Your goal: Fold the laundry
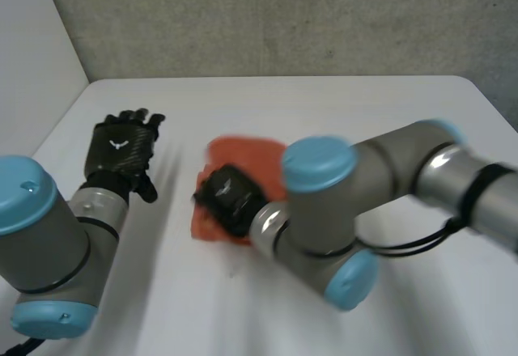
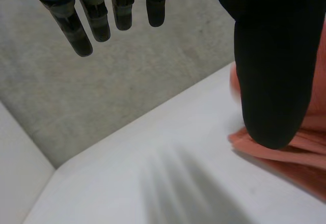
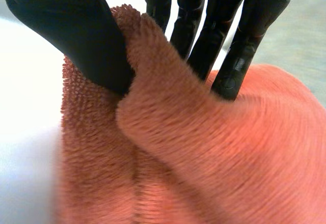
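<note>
In the head view, the left hand [image 1: 121, 150] is at the middle left of the picture, over the white counter [image 1: 340, 105]. Its fingers [image 2: 91, 20] are straight and spread out, and it holds nothing. On its back is a small white mark [image 1: 119, 143], too small to read.

A strip of bare counter comes next. Then, in the middle of the picture, lies one orange-red cloth [image 1: 247, 158]. It is fuzzy like a towel. As far as it shows, its long side runs from the lower middle of the picture up toward the back of the counter, leaning a little to the right.

The right hand [image 1: 229, 198] is on the near part of the cloth. Seen from the right wrist, its thumb [image 3: 76, 30] and fingers [image 3: 229, 76] pinch a raised fold of the cloth [image 3: 204, 158] between them. The grey right arm [image 1: 388, 178] with its blue caps comes in from the right of the picture.
</note>
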Controlling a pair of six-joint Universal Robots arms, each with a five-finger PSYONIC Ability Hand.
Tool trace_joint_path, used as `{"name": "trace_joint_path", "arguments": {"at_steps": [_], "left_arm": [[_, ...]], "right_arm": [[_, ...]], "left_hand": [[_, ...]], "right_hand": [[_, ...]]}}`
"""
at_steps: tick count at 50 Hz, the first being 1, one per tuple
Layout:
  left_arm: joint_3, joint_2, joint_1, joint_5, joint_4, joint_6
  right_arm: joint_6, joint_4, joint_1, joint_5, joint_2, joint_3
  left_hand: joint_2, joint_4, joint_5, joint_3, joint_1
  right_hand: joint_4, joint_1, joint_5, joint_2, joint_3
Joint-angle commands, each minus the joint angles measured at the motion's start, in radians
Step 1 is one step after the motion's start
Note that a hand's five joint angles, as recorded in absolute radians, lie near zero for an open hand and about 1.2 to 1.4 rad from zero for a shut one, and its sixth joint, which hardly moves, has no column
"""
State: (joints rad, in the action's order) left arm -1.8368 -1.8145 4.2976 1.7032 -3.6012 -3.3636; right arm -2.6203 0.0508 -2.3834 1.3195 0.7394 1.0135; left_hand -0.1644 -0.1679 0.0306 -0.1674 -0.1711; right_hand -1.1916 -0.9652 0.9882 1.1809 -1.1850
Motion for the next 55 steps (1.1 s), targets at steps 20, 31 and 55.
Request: {"name": "trace_joint_path", "arguments": {"at_steps": [20,31,55], "left_arm": [[0.231,-0.135,-0.123,-0.077,0.012,0.148],[0.312,-0.288,-0.182,-0.068,0.197,0.237],[0.277,-0.281,-0.082,-0.037,0.326,0.055]], "right_arm": [[-0.450,-0.078,0.190,0.064,0.321,0.188],[-0.500,0.027,0.213,0.058,0.114,0.094],[-0.460,0.193,0.234,0.052,-0.013,-0.145]], "left_hand": [[-0.014,-0.010,-0.027,-0.011,-0.007],[-0.017,-0.013,-0.024,-0.014,-0.010],[-0.010,-0.007,-0.031,-0.007,-0.003]], "right_hand": [[1.017,0.791,-0.988,-1.006,1.011],[1.017,0.791,-0.988,-1.006,1.011],[1.017,0.791,-0.988,-1.006,1.011]]}}
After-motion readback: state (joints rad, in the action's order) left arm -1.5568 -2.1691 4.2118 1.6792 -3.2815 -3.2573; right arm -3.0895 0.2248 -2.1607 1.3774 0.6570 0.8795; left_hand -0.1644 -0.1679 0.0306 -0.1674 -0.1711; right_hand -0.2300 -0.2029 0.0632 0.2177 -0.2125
